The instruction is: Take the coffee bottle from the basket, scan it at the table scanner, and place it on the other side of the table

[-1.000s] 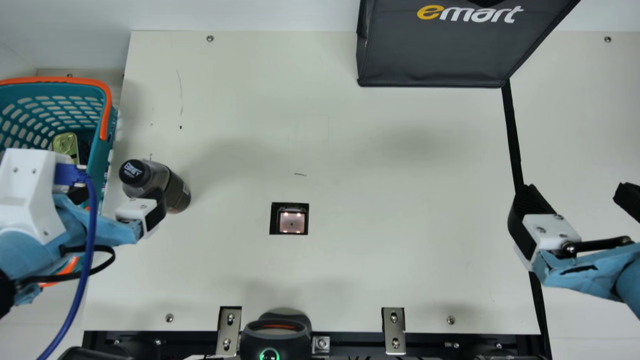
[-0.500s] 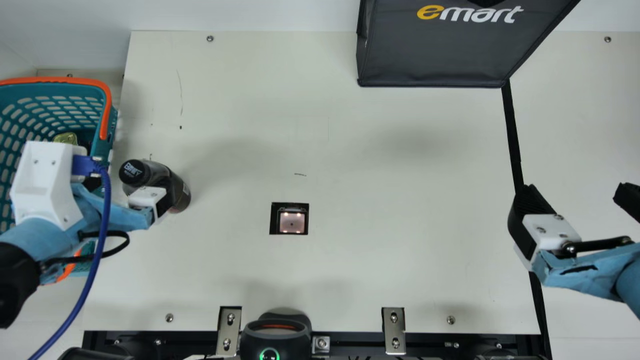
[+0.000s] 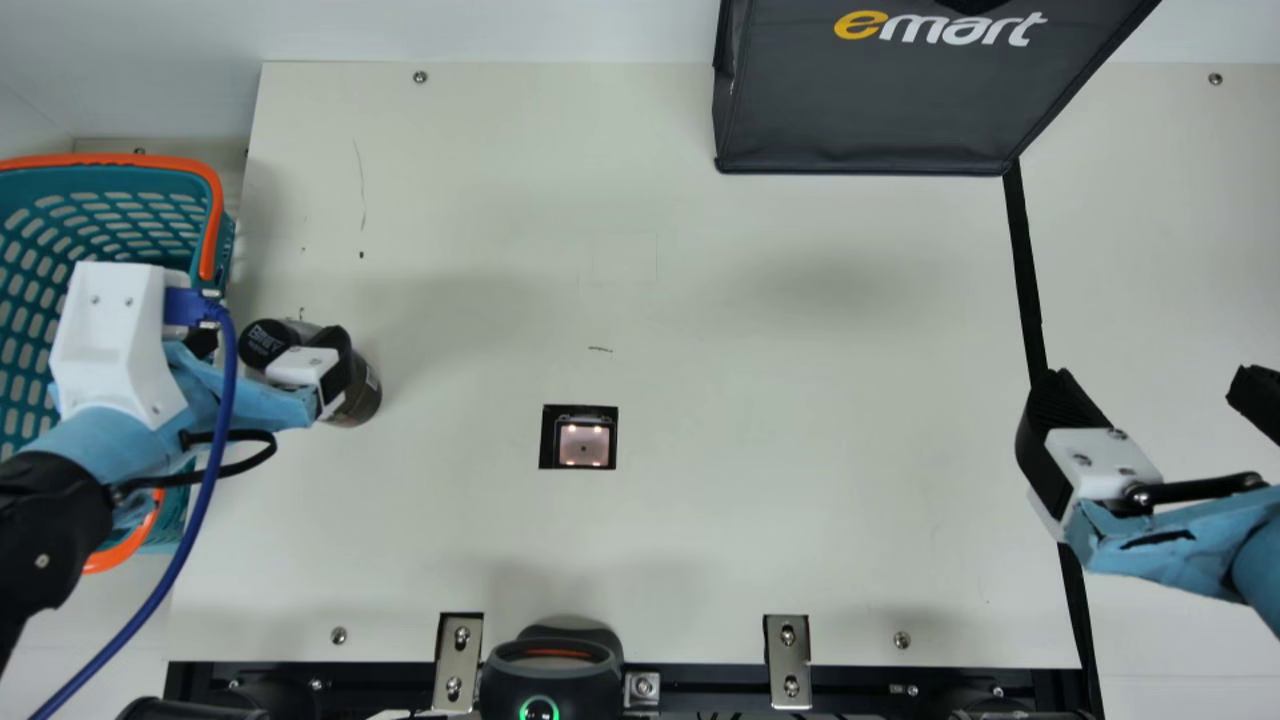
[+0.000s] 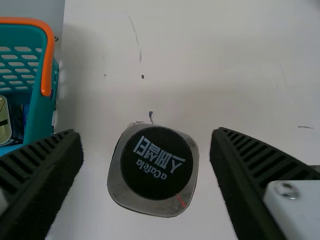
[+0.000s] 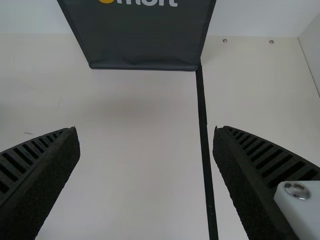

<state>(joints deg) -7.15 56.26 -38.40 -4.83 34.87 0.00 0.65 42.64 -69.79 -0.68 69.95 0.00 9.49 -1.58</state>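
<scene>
- Black-capped coffee bottle (image 4: 153, 170) stands upright on the cream table (image 3: 750, 500), at the left, just beside the basket (image 3: 213, 230) and outside it.
- Left gripper (image 4: 145, 135): fingers apart, one on either side of the bottle; no grip is evident. Right gripper (image 5: 147, 132): fingers apart, nothing between them, at the right of the scene.
- Completed, judged from the bottle's position: removal from the basket.
- Outstanding, in my judgement: closing on the bottle, the scan at the table scanner (image 3: 583, 443), and placement on the other side, presumably the right. The task appears to be in its first half.
- Count, task items: one bottle, one basket, one table scanner, one table, two grippers.
- Count, surroundings: one dark bag (image 3: 870, 110) at the far edge, right of centre; one black strip (image 3: 1025, 270) at the right; one dark device with a green ring (image 3: 550, 675) and two metal brackets (image 3: 459, 662) at the near edge.
- Basket contents: at least one yellowish-green item (image 4: 4, 122); I cannot certify a full number.
</scene>
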